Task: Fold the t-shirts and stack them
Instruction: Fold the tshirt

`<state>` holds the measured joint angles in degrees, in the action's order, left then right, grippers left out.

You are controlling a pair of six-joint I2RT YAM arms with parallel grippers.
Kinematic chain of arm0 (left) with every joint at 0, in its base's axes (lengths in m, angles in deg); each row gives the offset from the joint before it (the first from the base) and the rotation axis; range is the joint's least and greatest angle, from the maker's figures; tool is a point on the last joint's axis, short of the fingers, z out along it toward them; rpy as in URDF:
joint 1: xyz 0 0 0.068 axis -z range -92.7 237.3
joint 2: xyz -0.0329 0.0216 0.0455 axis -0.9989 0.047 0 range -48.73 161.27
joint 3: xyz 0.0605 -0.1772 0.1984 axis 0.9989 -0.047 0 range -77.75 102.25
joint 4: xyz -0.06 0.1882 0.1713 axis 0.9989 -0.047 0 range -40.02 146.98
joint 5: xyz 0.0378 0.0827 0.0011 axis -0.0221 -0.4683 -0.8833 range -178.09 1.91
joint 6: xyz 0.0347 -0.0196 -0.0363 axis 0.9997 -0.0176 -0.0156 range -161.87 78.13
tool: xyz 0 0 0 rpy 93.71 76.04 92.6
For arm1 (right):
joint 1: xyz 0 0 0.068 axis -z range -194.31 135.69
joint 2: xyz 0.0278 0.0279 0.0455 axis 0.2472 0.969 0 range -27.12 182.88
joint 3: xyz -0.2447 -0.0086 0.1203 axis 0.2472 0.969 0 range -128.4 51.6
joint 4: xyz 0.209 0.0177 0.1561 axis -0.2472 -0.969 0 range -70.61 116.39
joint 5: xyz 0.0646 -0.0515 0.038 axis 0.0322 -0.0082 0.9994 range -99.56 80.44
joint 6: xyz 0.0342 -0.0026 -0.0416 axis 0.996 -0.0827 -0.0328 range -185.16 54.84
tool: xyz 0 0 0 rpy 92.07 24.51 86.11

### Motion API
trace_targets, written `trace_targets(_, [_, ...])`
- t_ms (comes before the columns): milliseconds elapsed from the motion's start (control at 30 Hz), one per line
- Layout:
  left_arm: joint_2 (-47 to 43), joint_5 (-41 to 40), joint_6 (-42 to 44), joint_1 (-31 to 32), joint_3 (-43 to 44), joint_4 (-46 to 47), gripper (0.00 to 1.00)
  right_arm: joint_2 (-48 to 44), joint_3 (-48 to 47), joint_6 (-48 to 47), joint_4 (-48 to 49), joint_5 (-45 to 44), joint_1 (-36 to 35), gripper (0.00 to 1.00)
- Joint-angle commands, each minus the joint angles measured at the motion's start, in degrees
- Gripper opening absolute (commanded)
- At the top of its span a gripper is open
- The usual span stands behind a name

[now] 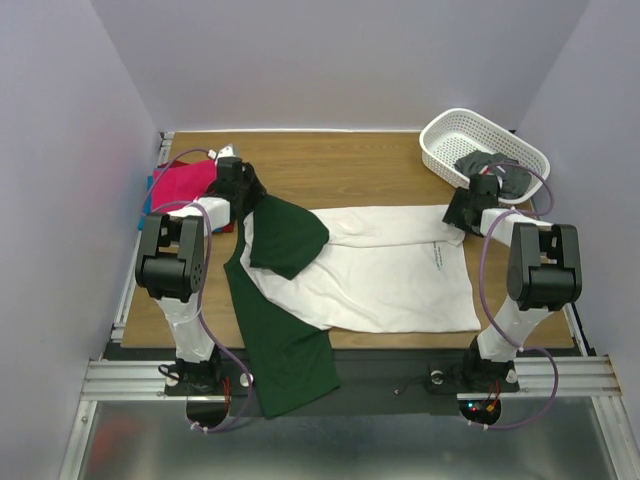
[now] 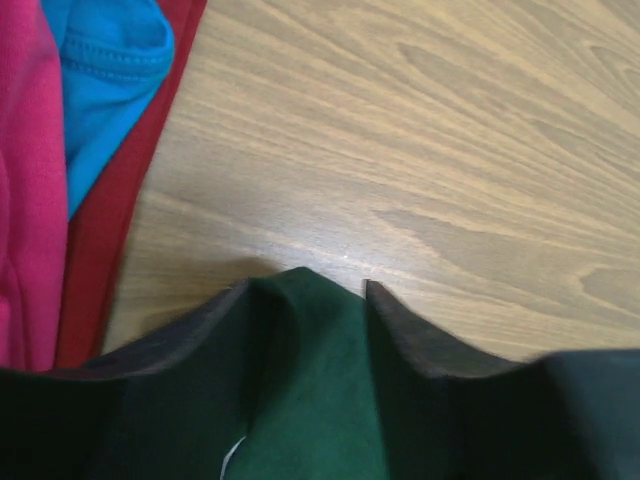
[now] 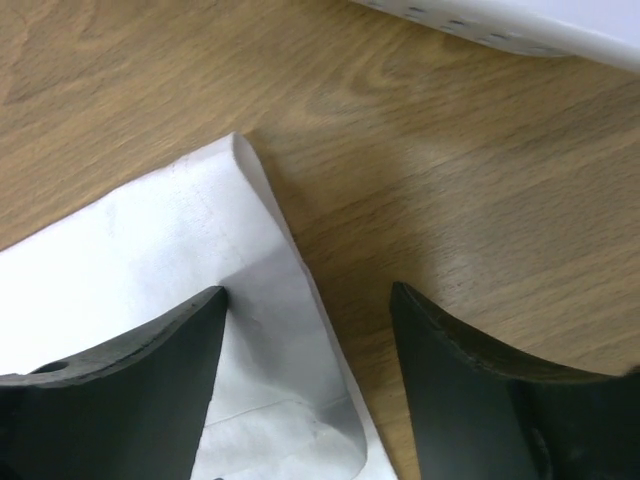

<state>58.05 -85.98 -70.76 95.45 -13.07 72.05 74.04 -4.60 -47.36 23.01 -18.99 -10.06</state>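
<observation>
A white t-shirt [image 1: 385,270] with dark green sleeves lies spread across the table, back side up. One green sleeve [image 1: 287,236] is folded over its left part; the other hangs over the near edge. My left gripper [image 1: 246,190] is closing on the green sleeve cloth [image 2: 315,390] near the table's far left. My right gripper [image 1: 462,212] is open, its fingers straddling the shirt's white hem corner [image 3: 255,260]. Folded magenta [image 1: 185,185], blue and red shirts lie stacked at the far left; they also show in the left wrist view [image 2: 30,170].
A white lattice basket [image 1: 445,140] stands at the back right with dark grey cloth [image 1: 495,170] in it; its rim shows in the right wrist view [image 3: 520,25]. Bare wood lies behind the shirt.
</observation>
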Motion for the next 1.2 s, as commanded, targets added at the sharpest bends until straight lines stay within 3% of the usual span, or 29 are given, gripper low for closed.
trace_targets(0, [1.23, -1.14, 1.20, -0.23, 2.37, 0.66, 0.48, 2.72, -0.84, 0.48, 1.62, 1.43, 1.46, 0.68])
trace_targets(167, [3.25, -0.97, 1.90, -0.23, 3.52, 0.22, 0.22, 3.60, -1.01, 0.65, 1.62, 1.08, 1.90, 0.53])
trace_targets(267, [3.78, -0.53, 2.25, -0.23, 4.13, 0.05, 0.03, 4.39, -1.10, 0.57, 1.53, 1.69, 2.25, 0.30])
trace_targets(367, [3.43, -0.44, 2.43, -0.32, 4.22, 0.05, 0.00, 4.74, -1.10, 0.65, 1.53, 2.57, 2.52, 0.12])
trace_targets(400, [3.26, -0.61, 2.52, -0.49, 4.31, 0.13, 0.00, 4.83, -1.10, 0.65, 1.62, 2.49, 2.60, 0.02])
trace_targets(433, [3.00, -0.70, 2.52, -0.50, 4.40, 0.05, 0.00, 4.83, -1.01, 0.65, 1.62, 2.05, 2.60, 0.00])
trace_targets(900, [3.16, -0.09, 2.43, -2.25, 6.33, -0.39, 0.02, 3.07, 0.75, 0.48, 1.53, 0.29, 4.45, 0.01])
trace_targets(967, [3.17, 0.87, 2.60, -2.25, 6.77, -0.39, 0.13, 2.81, 0.66, 0.39, 1.62, 0.73, 4.45, 0.00])
trace_targets(1067, [1.42, 1.58, 2.78, -2.08, 7.91, -0.66, 0.18, 1.23, 1.18, 0.13, 1.53, 0.29, 4.45, 0.00])
trace_targets(1167, [-2.01, 1.41, 2.52, -1.73, 8.44, -1.27, 0.36, -1.58, 2.41, -0.14, 1.62, 0.29, 4.45, 0.21])
